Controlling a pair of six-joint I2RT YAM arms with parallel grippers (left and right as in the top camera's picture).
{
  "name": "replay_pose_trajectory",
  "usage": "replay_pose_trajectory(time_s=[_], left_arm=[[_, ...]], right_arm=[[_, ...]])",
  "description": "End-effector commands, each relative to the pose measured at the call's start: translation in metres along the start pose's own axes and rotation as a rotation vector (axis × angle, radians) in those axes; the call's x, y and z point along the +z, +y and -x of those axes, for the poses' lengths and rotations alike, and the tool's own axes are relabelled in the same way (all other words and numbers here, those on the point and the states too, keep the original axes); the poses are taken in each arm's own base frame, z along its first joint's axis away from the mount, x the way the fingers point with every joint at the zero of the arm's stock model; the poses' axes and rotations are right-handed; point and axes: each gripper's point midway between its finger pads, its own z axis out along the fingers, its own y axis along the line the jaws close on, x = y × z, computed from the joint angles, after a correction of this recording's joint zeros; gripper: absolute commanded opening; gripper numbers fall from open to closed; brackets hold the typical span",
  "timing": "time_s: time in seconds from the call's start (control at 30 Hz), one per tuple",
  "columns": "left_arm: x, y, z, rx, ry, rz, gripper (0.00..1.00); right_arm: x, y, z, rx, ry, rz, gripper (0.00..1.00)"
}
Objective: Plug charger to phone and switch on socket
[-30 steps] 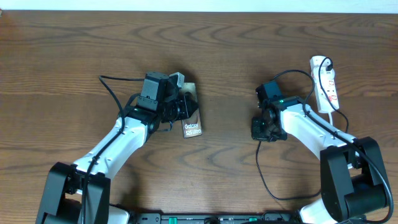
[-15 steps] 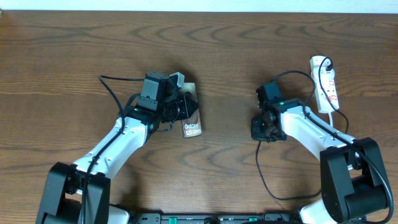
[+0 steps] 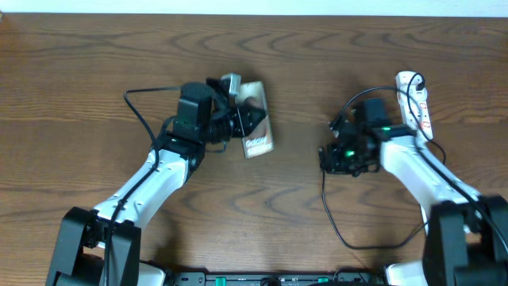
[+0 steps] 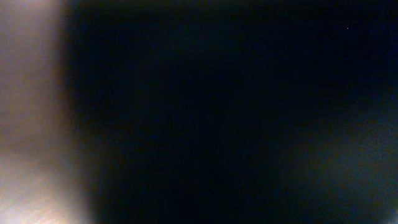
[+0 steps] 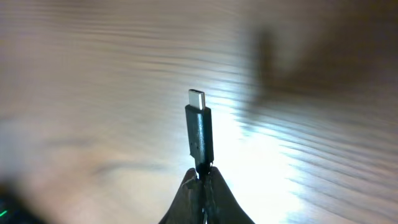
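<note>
The left fingers (image 3: pixel 242 121) are clamping shut on the left edge of the phone (image 3: pixel 259 137), which is sitting tilted near the middle of the worktop (image 3: pixel 95 63) with its lettered end nearer the robot. Whether it is resting on the wood or hanging clear of it, I cannot tell from overhead. The fingers are covering part of its middle. The left wrist camera is giving almost nothing: a black mass is filling the frame, with only a pale blurred strip down the left side.

The right fingers (image 5: pixel 202 177) are pinching shut on the charger (image 5: pixel 199 127) just behind its connector, and the metal tip is sticking straight out above blurred wood grain. From overhead the right arm is hiding that tip. Only the thin cable is showing, running toward the near edge and curving right until the arm is covering it. The socket (image 3: pixel 415 99) is lying at the far right, well apart from the phone, with black cable crossing its far end and its switch too small to read.
</note>
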Motion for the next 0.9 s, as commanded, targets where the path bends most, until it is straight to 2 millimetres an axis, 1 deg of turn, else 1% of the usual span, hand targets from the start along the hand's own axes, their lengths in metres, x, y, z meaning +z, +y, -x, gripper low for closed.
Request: replay_pose_trajectory(time_s=[0.0, 0.07, 0.13, 0.27, 0.37, 0.57, 0.67, 0.77, 0.87], left_arm=[[-0.008, -0.049, 0.014, -0.047, 0.002, -0.200, 0.07], [-0.012, -0.063, 0.026, -0.074, -0.038, -0.252, 0.08], [-0.015, -0.075, 0.033, -0.063, -0.058, -0.300, 0.07], [-0.025, -0.099, 0.044, -0.011, -0.092, -0.397, 0.07], [-0.029, -0.107, 0.047, 0.004, -0.107, -0.428, 0.07], [-0.029, -0.107, 0.048, -0.024, -0.105, -0.432, 0.07], [-0.032, -0.112, 0.051, -0.059, -0.109, -0.451, 0.08], [-0.036, -0.119, 0.056, -0.089, -0.119, -0.480, 0.08], [-0.036, -0.118, 0.061, -0.158, -0.132, -0.477, 0.07]], right_arm=[[-0.044, 0.072, 0.007, -0.261, -0.108, 0.451, 0.01], [-0.061, 0.091, 0.001, -0.348, -0.145, 0.605, 0.01], [-0.070, 0.103, -0.004, -0.405, -0.169, 0.698, 0.01], [-0.089, 0.122, -0.005, -0.459, -0.227, 0.845, 0.01], [-0.102, 0.132, -0.002, -0.493, -0.273, 0.935, 0.01], [-0.105, 0.135, -0.002, -0.506, -0.282, 0.957, 0.01], [-0.108, 0.142, -0.004, -0.515, -0.279, 0.993, 0.01], [-0.106, 0.146, -0.007, -0.537, -0.270, 1.001, 0.01], [-0.102, 0.154, -0.011, -0.573, -0.254, 1.013, 0.01]])
